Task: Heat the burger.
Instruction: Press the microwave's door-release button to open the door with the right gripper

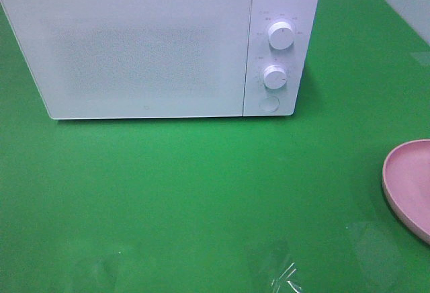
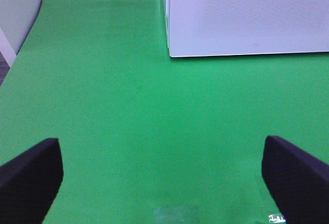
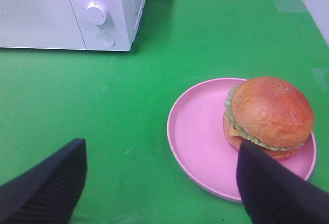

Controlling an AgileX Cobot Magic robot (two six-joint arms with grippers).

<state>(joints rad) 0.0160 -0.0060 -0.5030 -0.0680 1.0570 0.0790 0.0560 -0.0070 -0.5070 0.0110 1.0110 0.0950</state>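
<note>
Burger [image 3: 268, 115] looks soft and stacked, probably light; right hand [image 3: 162, 149], spread wide, should gently pinch the bun's sides.

The burger [image 3: 268, 113] sits on the plate [image 3: 198, 136], just ahead of the right gripper [image 3: 162, 183]. The microwave [image 1: 134, 51] stands on the table [image 1: 201, 192] well beyond the plate, and ahead of the left gripper [image 2: 164, 178].
</note>
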